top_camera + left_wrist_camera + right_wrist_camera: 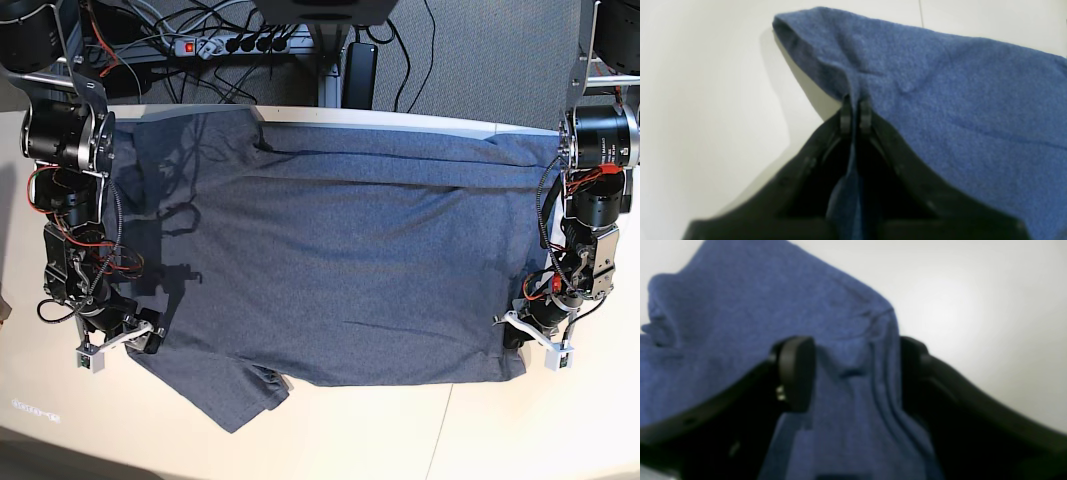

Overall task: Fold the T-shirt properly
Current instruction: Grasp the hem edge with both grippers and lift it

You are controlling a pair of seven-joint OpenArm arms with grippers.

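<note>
T-shirt (340,260) spread flat across table (560,440), plain side up, one sleeve at 7 o'clock, hem side at 3 o'clock. Left gripper (856,111) at shirt's 4 o'clock corner, fingers (845,115) clenched on pinch of fabric. Right gripper (857,373) at 8 o'clock edge by sleeve, fingers (796,373) spread apart, bunched fabric between, not pinched. Power strip (235,42) on floor at 12 o'clock.

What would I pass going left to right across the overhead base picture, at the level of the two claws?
Right claw at the shirt's sleeve-side edge → T-shirt spread over the table → left claw at the shirt's opposite edge.
</note>
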